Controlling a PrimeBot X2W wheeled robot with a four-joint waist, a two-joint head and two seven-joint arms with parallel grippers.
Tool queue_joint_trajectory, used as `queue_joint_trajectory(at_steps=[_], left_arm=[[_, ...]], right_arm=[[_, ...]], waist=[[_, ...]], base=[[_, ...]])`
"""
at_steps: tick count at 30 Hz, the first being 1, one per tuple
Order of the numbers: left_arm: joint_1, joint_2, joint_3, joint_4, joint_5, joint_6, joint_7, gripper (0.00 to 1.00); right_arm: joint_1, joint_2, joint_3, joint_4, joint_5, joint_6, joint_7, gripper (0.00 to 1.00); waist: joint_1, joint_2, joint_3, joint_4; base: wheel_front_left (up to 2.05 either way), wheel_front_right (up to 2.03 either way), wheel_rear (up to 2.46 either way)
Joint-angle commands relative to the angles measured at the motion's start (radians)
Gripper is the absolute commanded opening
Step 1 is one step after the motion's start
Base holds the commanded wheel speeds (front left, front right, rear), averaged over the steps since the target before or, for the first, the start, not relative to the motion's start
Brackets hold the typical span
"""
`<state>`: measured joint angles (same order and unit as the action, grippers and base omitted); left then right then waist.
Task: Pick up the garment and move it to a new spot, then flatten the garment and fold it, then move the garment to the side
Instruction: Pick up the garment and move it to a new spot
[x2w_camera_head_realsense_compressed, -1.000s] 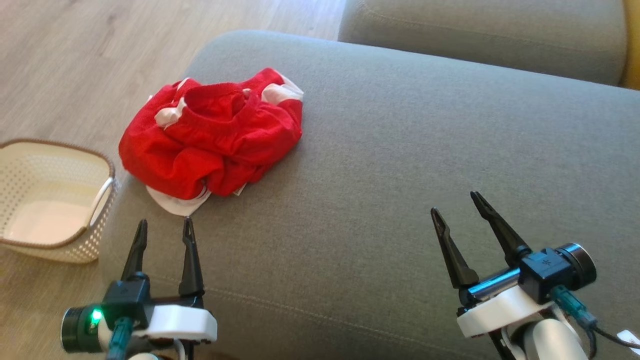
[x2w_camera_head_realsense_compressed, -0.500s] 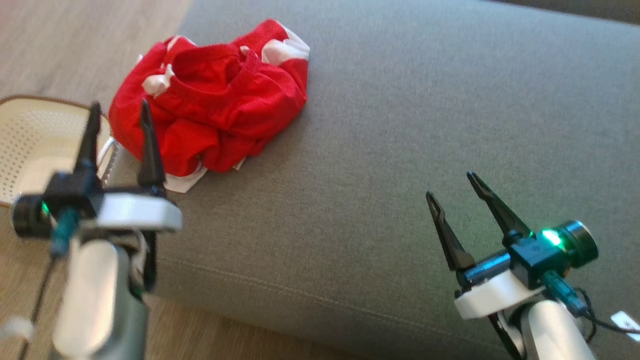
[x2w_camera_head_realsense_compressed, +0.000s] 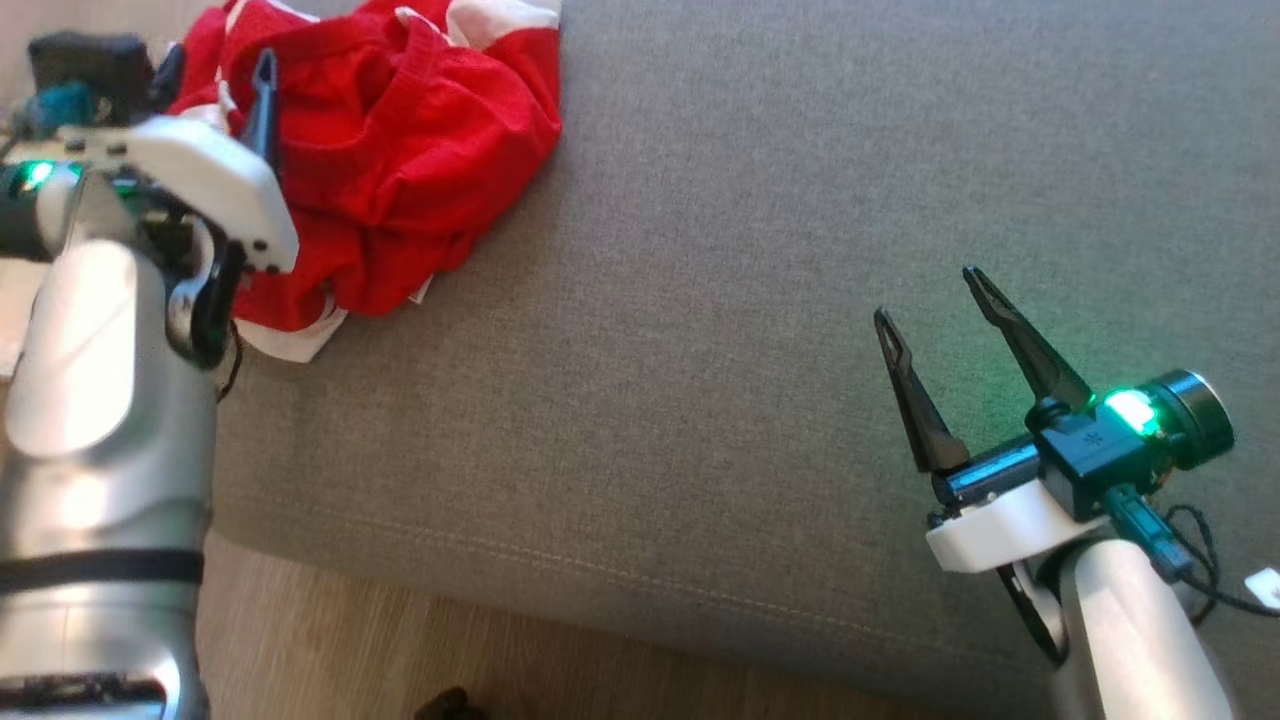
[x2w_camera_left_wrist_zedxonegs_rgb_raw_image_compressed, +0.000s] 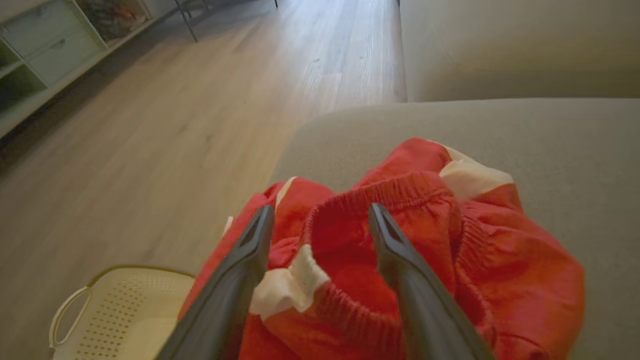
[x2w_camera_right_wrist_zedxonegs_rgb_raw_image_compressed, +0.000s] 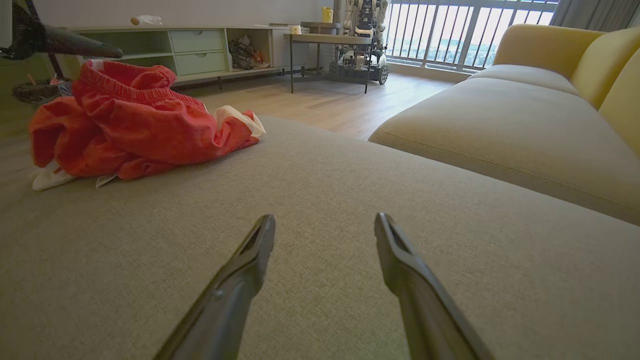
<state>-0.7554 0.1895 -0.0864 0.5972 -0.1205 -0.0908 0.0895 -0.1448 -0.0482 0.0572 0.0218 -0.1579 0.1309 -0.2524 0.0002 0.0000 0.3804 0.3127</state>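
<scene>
A crumpled red garment (x2w_camera_head_realsense_compressed: 400, 150) with white patches lies near the left end of the grey sofa seat (x2w_camera_head_realsense_compressed: 750, 300). My left gripper (x2w_camera_head_realsense_compressed: 215, 75) hovers open just over the garment's near left part. In the left wrist view the left gripper (x2w_camera_left_wrist_zedxonegs_rgb_raw_image_compressed: 320, 210) straddles the ribbed red waistband of the garment (x2w_camera_left_wrist_zedxonegs_rgb_raw_image_compressed: 500, 260), and I cannot tell whether it touches the cloth. My right gripper (x2w_camera_head_realsense_compressed: 930, 297) stands open over bare seat at the lower right, far from the garment (x2w_camera_right_wrist_zedxonegs_rgb_raw_image_compressed: 135, 125), with nothing between its fingers (x2w_camera_right_wrist_zedxonegs_rgb_raw_image_compressed: 250, 260).
A cream perforated basket (x2w_camera_left_wrist_zedxonegs_rgb_raw_image_compressed: 115, 310) stands on the wooden floor (x2w_camera_left_wrist_zedxonegs_rgb_raw_image_compressed: 175, 125) left of the seat's end. A second sofa section (x2w_camera_right_wrist_zedxonegs_rgb_raw_image_compressed: 500, 115) lies beyond the seat. Shelves and a low table (x2w_camera_right_wrist_zedxonegs_rgb_raw_image_compressed: 330, 40) stand across the room.
My left arm has lowered and reached forward from the seat's front edge to above the garment. The head camera has tilted down and shifted. The right gripper has moved lower.
</scene>
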Motion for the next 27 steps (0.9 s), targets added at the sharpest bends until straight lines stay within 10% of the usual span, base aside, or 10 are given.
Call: queue_joint_trajectory(at_steps=[1, 15, 16, 17, 27], left_arm=[[-0.044, 0.052, 0.024, -0.014, -0.015, -0.006, 0.02, 1.0], [-0.202, 0.082, -0.069, 0.214, -0.151, -0.039, 0.166, 1.0], [-0.203, 0.085, -0.08, 0.223, -0.162, -0.039, 0.161, 0.7], [-0.203, 0.088, -0.091, 0.232, -0.175, -0.039, 0.157, 0.0], [-0.211, 0.161, -0.17, 0.201, -0.186, -0.04, -0.114, 0.0]], right_arm=[[-0.022, -0.002, 0.024, -0.031, -0.005, 0.0, -0.009, 1.0], [-0.075, -0.002, 0.04, -0.02, -0.006, 0.0, -0.009, 1.0], [-0.077, -0.002, 0.038, -0.02, -0.004, 0.0, -0.009, 1.0], [-0.078, -0.002, 0.038, -0.02, -0.001, 0.0, -0.009, 1.0], [-0.081, -0.002, 0.043, -0.014, 0.062, 0.0, -0.009, 1.0]], waist=[[-0.0002, 0.0, 0.019, 0.002], [-0.0002, 0.0, 0.069, -0.002], [-0.0002, 0.0, 0.07, -0.005], [-0.0002, 0.0, 0.069, -0.008], [-0.0002, 0.0, 0.0, -0.054]], base=[[0.0, 0.0, 0.0], [0.0, 0.0, 0.0], [0.0, 0.0, 0.0], [0.0, 0.0, 0.0], [0.0, 0.0, 0.0]])
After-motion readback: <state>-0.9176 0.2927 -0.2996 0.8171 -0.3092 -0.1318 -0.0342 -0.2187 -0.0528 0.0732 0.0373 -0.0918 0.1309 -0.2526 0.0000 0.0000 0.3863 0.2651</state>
